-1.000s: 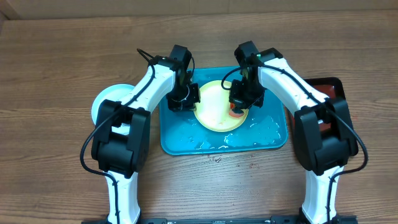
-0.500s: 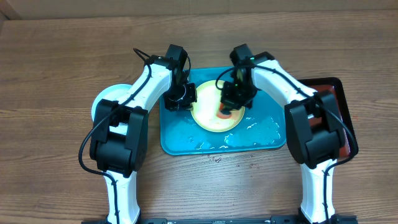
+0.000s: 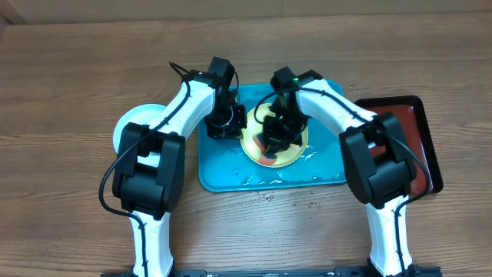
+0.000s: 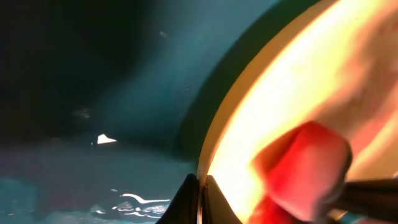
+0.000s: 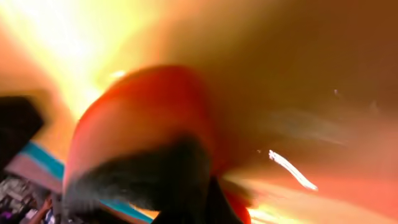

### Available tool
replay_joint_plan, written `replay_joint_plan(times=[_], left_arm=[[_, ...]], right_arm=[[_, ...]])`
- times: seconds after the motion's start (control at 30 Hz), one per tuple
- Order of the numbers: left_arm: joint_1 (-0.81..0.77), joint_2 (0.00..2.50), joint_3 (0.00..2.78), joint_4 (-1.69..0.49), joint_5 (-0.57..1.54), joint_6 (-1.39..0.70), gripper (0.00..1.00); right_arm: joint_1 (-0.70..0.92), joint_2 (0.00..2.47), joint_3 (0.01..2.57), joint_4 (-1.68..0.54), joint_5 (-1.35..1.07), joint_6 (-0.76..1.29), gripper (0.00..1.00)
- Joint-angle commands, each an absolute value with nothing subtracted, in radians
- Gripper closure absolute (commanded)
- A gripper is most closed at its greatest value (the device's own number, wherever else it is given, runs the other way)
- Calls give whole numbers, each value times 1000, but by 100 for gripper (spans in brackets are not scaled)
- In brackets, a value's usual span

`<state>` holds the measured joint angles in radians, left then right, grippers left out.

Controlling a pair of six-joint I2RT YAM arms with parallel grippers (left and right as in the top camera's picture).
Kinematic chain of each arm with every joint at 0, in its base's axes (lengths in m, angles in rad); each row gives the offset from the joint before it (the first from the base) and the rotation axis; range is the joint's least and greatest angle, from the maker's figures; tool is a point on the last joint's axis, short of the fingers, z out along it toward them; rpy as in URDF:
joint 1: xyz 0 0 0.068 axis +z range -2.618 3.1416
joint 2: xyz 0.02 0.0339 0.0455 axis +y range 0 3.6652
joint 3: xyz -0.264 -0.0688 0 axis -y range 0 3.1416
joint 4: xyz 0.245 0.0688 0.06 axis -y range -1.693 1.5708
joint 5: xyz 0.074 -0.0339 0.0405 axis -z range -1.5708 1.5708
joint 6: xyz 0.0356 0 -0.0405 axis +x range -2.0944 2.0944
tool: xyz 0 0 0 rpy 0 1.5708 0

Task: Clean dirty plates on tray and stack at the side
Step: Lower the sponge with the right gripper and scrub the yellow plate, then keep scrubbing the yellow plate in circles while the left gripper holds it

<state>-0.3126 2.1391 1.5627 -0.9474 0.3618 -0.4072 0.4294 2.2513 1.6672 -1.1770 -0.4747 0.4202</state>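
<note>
Where the left gripper (image 4: 199,200) meets the dish, its two thin fingertips are pressed together on the rim of a pale yellow round plastic plate (image 3: 252,146), pinching that yellow-green edge on the plate's left side as the overhead view shows it. The right gripper (image 3: 273,141) is clamped on an orange-red sponge (image 5: 143,118). In the right wrist view one dark finger crosses the front of the soft lump, and the blur there hides the other finger. From above, the sponge sits under this gripper on the face of the same plate, toward its near edge, and the left wrist view shows its reddish end resting on the plate's bright inner surface, a little way in from the pinched rim. The plate lies flat inside a large teal-blue rectangular plastic tray (image 3: 223,173) with rounded corners and a raised rim, in the tray's middle and far part. The tray floor around the plate carries bright wet glints, most of them along the near side and toward the right. The two white and black arms reach in from either side and converge over the tray. On the brown wooden table (image 3: 77,61), to the left of the tray and apart from it, a light cyan round plate (image 3: 129,115) lies partly under the left arm. To the right, a smaller dark red-brown tray (image 3: 423,146) with a black rim sits just beside the teal tray, partly covered by the right arm.
</note>
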Motion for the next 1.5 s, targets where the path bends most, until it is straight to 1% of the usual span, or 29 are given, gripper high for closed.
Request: replay_joint_plan(times=[0.0, 0.17, 0.27, 0.33, 0.43, 0.53, 0.73, 0.9, 1.03, 1.17, 1.27, 1.37, 1.47], left_arm=[[-313, 2147, 1571, -942, 393, -380, 96], [-312, 2147, 1571, -945, 389, -377, 96], [-313, 2147, 1571, -953, 389, -371, 96], [-313, 2147, 1571, -956, 389, -365, 96], [-313, 2147, 1571, -957, 390, -358, 96], [-313, 2147, 1571, -957, 390, -358, 96], [-312, 2147, 1571, -965, 393, -358, 96], [-311, 2147, 1571, -964, 393, -358, 96], [-311, 2147, 1571, -964, 393, -358, 96], [-311, 2147, 1571, -965, 393, -358, 96], [-311, 2147, 1571, -965, 392, -358, 96], [-311, 2147, 1571, -965, 392, -358, 96], [-310, 2147, 1571, -965, 392, -358, 96]], right_arm=[[338, 2282, 1720, -1245, -215, 387, 96], [282, 2282, 1769, -1237, -119, 387, 96], [274, 2282, 1769, -1158, -144, 369, 96], [283, 2282, 1768, -1108, -220, 329, 96], [320, 2283, 1768, -1044, -323, 321, 96], [374, 2289, 1768, -999, -371, 345, 96], [479, 2300, 1768, -1001, -385, 411, 96], [509, 2300, 1768, -1003, -451, 419, 96], [477, 2300, 1769, -994, -450, 419, 96], [408, 2300, 1769, -966, -439, 420, 96], [351, 2300, 1769, -968, -303, 450, 96], [311, 2300, 1769, -1037, -204, 449, 96], [300, 2296, 1769, -1119, -187, 444, 96]])
